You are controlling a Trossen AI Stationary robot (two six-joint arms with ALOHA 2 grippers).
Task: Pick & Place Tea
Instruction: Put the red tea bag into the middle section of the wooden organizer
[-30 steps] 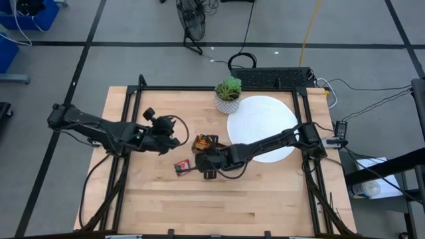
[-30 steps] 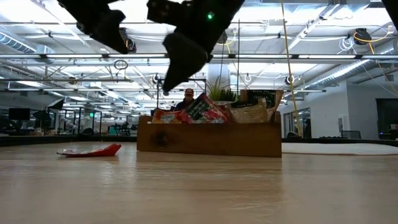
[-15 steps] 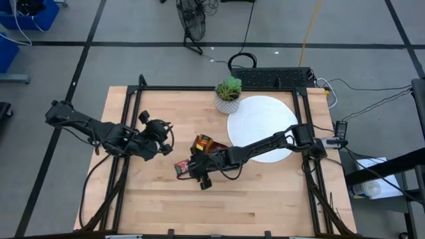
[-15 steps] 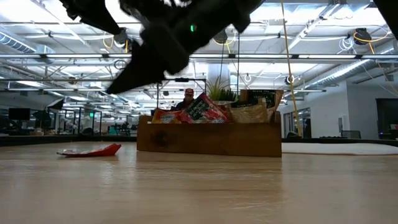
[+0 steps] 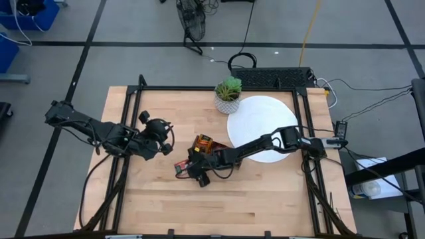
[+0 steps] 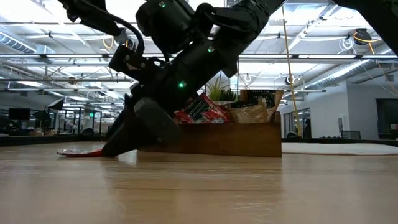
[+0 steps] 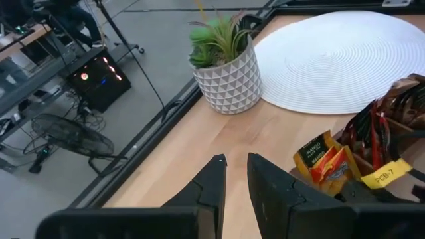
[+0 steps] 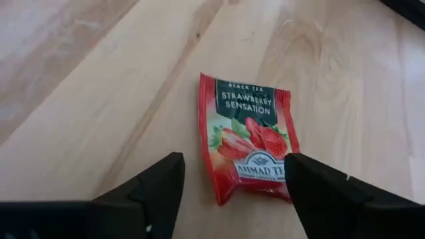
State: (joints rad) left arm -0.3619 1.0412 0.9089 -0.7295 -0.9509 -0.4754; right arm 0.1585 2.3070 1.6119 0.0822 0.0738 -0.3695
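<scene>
**woodchip:** Big stuff first: the desk carries the white woven mat, the wooden tea tray stuffed with sachets, and a potted plant.

**brewbot:** A second ago the right tool was pinched shut above the tray; now it's dropped low with fingers spread wide, the strawberry tea sachet lying flat between them, not gripped yet. Looks like a pick starting. Left tool hangs well off, fingers nearly together, holding nothing.

The red tea sachet reads "BLACK TEA, STRAWBERRY SENSATION, AHMAD TEA"; an orange sachet in the tray seemingly says "MANGO".
</scene>
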